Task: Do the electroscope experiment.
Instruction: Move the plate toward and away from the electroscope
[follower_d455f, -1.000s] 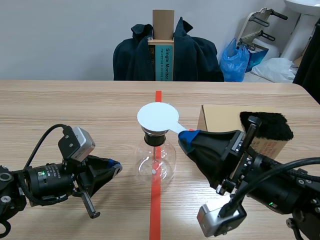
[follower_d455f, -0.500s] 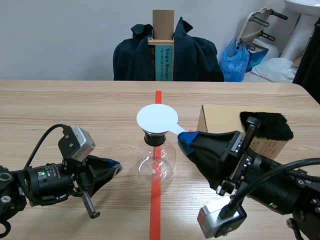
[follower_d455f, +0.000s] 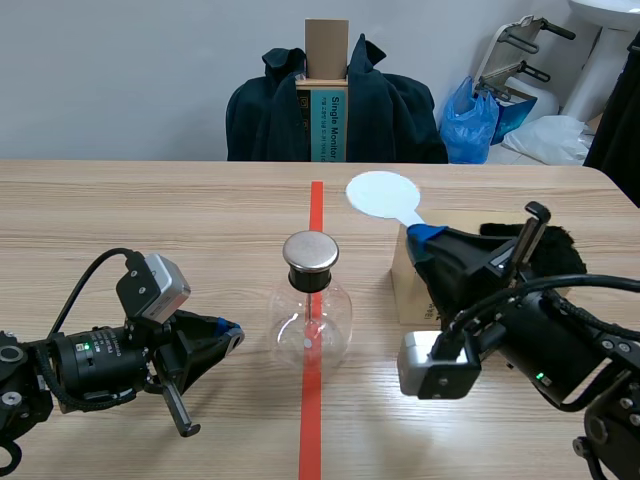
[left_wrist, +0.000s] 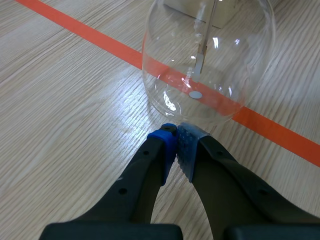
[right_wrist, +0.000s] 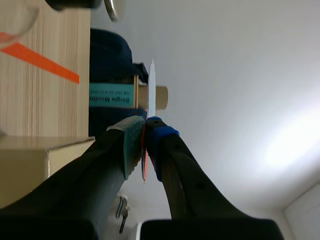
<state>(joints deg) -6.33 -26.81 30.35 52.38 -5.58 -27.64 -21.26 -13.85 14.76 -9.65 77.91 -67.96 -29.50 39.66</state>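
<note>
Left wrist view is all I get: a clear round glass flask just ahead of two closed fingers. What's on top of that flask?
Observer: A round silver metal cap sits on the neck of the clear round glass flask.
Operator: What's the other arm doing?
Observer: The right gripper is shut on a flat white round paddle, held in the air, apart from the flask.
Operator: Anything else there?
Observer: A black furry pad lies on a brown cardboard box.
</note>
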